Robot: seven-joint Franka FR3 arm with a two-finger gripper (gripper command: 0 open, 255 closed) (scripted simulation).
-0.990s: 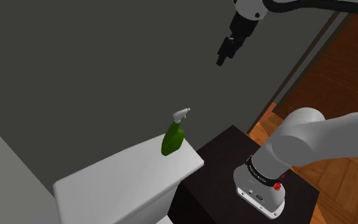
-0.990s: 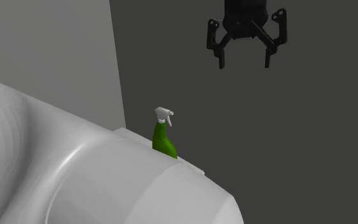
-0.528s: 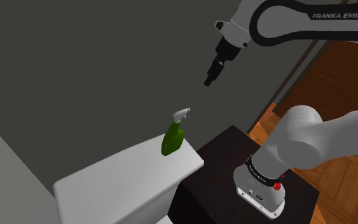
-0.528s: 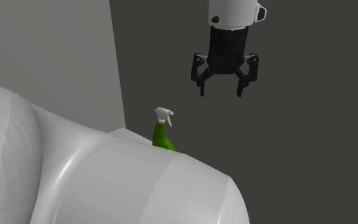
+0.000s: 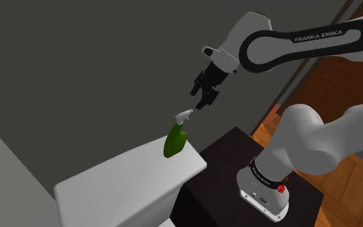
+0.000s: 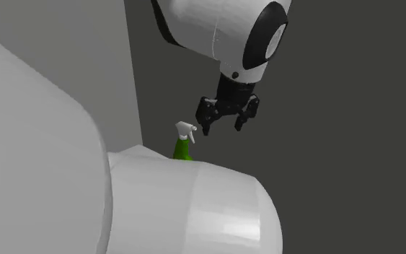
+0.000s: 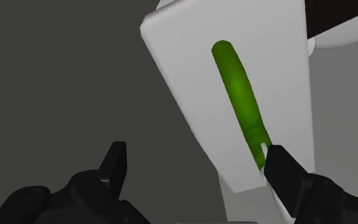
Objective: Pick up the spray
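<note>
Clearly the task is at the approach stage: the gripper (image 5: 202,103) hangs in the air with its fingers spread apart and nothing between them, so the grasp and the lift are both left to do. In the shoulder view it sits just above and to the right of the spray (image 5: 175,138), near the bottle's white trigger head (image 5: 184,115) but apart from it. The second exterior view shows the gripper (image 6: 223,128) just right of the head (image 6: 187,130), again with no contact. Through the wrist view the gripper (image 7: 196,156) is not centred. The green bottle (image 7: 238,89) lines up with one finger rather than with the gap, so I judge a small sideways shift is needed before closing. The spray (image 6: 183,148) stands upright on the white worktop (image 5: 109,180), toward its right end in the shoulder view and on the far side by the dark wall (image 5: 77,64). Room is open above the bottle and to the near side. The wall close behind limits any far-side swing. The worktop's right edge meets the dark stand (image 5: 225,161), so a nudged bottle could tip off there. A big white rounded form (image 6: 194,209) hides the bottle's base in the second exterior view.
</note>
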